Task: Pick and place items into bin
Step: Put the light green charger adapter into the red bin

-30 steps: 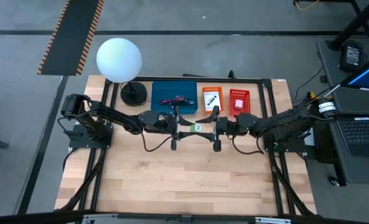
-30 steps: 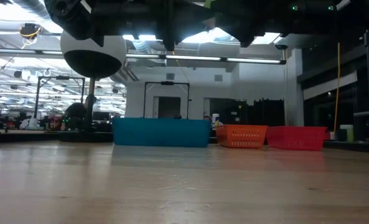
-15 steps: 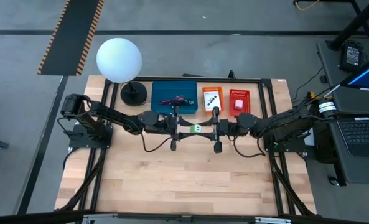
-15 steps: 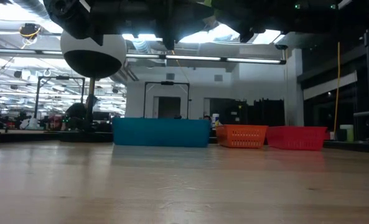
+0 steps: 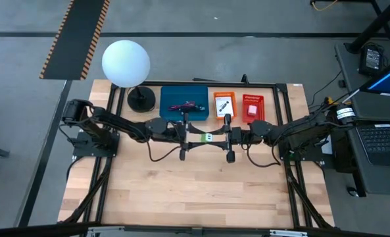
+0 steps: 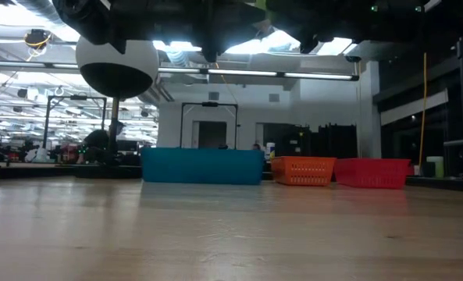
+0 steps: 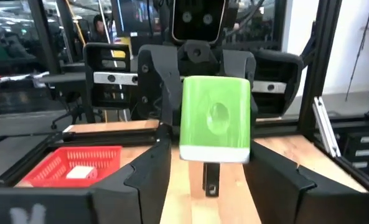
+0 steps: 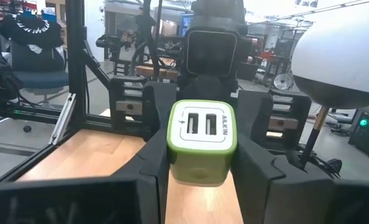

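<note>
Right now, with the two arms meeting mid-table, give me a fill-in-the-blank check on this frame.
The right gripper is shut on a ___ and white charger.
The largest bin is ___.
The bin between it and the red bin is ___.
The white globe lamp stands on the ___ arm's side of the table.

Missing words: green; blue; orange; left

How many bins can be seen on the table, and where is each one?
3. All stand in a row along the table's far edge: the blue bin nearest the globe lamp, the orange bin in the middle, and the red bin on the right. None seems hidden.
</note>
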Tool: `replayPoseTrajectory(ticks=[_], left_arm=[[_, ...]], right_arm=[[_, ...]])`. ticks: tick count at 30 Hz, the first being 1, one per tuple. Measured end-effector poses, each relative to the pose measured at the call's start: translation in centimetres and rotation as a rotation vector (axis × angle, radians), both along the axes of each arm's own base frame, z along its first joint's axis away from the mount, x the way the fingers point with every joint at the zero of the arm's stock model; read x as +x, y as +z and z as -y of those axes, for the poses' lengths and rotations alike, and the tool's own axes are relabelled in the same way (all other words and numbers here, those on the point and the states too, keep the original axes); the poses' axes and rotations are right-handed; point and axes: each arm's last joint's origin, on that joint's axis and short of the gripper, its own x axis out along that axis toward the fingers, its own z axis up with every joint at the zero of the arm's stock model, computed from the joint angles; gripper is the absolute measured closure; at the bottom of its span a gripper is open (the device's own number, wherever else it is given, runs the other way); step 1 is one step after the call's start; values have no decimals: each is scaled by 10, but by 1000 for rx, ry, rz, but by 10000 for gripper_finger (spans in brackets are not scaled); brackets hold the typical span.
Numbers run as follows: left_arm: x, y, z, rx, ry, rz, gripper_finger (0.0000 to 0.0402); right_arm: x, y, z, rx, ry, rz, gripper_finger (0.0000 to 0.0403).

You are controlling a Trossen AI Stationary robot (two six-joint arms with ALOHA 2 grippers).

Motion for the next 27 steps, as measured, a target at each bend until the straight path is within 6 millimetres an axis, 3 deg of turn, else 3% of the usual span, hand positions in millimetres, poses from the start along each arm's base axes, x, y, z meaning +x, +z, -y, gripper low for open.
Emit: replayPoseTrajectory(ticks=[13,19,27], left_arm=[[-26,20,-2,57,11,-159,219],[-31,26,-2,54,35,-159,274],[-35,14,0,38,30,-180,371]], right_arm=[[0,-2,0,-4,2,-17,292],[0,-2,0,-2,-3,-26,292],[-3,0,0,-2,-7,-50,292]])
